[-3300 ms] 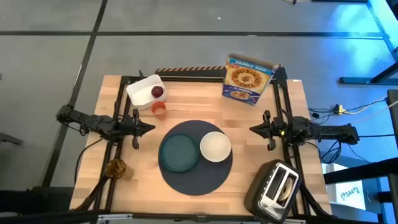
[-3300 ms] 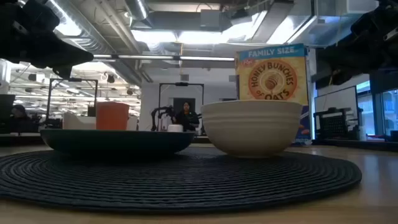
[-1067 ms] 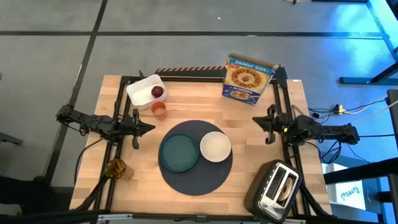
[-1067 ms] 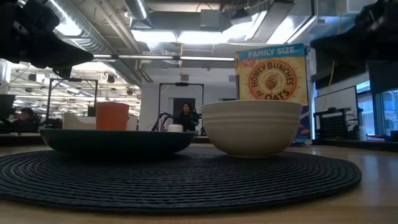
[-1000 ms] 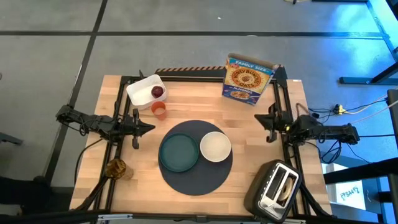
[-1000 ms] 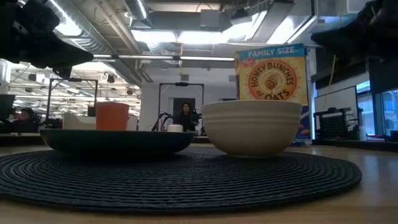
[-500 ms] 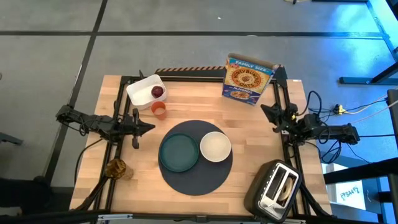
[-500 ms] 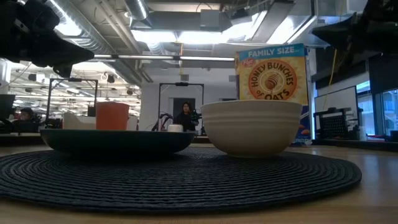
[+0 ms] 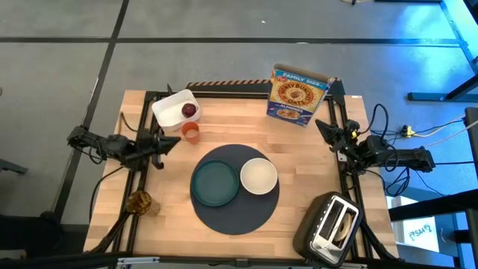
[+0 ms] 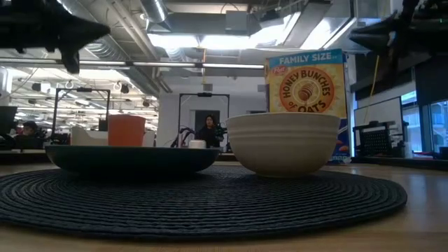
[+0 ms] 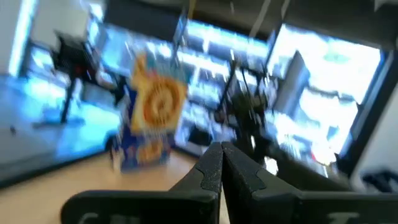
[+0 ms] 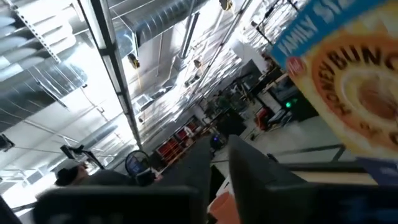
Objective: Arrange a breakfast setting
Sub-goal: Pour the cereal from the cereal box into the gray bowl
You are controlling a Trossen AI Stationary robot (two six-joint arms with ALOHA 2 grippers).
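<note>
The round dark-navy mat [image 9: 235, 213] lies at the table's middle. The teal plate [image 9: 215, 183] and the white bowl [image 9: 258, 175] rest side by side on it. The small orange cup [image 9: 191, 132] stands beyond the mat, next to a white container [image 9: 168, 108] holding the red apple [image 9: 189, 110]. The bagel [image 9: 139, 201] is in the toaster at the near right corner. No cutlery shows. My left gripper [image 9: 176, 140] is shut and empty, in the air near the cup. My right gripper [image 9: 320, 124] is slightly open and empty, in the air near the cereal box [image 9: 300, 93].
A toaster [image 9: 332, 224] stands at the near right corner. The cereal box stands upright at the far edge, right of the middle. Bare wood shows between the mat and each arm's frame. The room beyond the table shows in the low view.
My right gripper has swung from beside the bowl toward the table's far right, to near the cereal box, and has tipped upward. My left gripper has risen a little and turned toward the far edge. The left stays shut; the right has begun to open. Nothing on the table has moved.
</note>
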